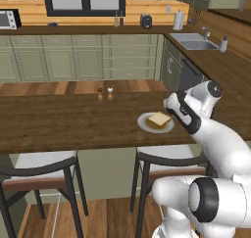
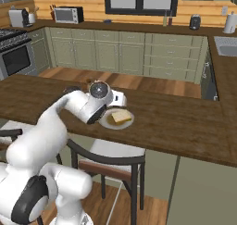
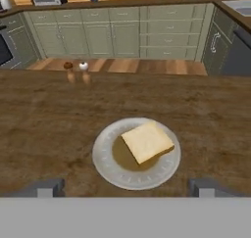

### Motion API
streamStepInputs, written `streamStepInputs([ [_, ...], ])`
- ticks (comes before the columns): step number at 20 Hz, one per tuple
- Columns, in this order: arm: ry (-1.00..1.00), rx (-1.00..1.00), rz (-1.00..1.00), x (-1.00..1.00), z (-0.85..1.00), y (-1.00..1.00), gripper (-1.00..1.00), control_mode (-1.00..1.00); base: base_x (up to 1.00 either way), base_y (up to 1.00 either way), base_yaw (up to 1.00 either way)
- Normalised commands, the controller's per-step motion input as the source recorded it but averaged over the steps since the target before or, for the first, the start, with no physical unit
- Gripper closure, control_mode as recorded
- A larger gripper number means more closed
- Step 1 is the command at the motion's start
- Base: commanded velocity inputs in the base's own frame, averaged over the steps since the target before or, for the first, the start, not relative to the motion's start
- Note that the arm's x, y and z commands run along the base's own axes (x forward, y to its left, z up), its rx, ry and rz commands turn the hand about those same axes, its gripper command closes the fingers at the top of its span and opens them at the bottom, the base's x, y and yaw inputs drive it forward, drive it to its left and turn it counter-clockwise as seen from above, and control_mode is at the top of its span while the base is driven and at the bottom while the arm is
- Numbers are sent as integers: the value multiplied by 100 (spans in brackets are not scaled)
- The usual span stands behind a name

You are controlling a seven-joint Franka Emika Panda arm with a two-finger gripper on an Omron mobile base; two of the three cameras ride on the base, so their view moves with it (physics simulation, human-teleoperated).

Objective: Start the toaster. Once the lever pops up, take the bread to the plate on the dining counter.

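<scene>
Bread's home turf first: your dining counter (image 3: pixel 44 129) stretches across, the plate (image 3: pixel 105 158) sits on it, and the bread (image 3: pixel 147 142) lies flat on that plate, a bit off-centre. Your gripper (image 3: pixel 125 187) hangs just above with fingers spread wide, holding nothing.

Golden-tan bread (image 3: pixel 147 142) lies flat on off-white plate (image 3: pixel 110 171), dining counter (image 3: pixel 44 124).

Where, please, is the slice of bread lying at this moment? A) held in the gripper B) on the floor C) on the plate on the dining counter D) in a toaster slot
C: the bread lies flat on the plate, which sits on the dining counter, free of the open gripper.
</scene>
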Motion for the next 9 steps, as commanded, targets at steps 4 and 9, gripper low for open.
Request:
streamStepInputs([
  [4, 8, 0, 0, -100, 100, 37, -100, -100, 0, 0, 0],
  [9, 16, 0, -4, -100, 86, 40, -100, -100, 0, 0, 0],
])
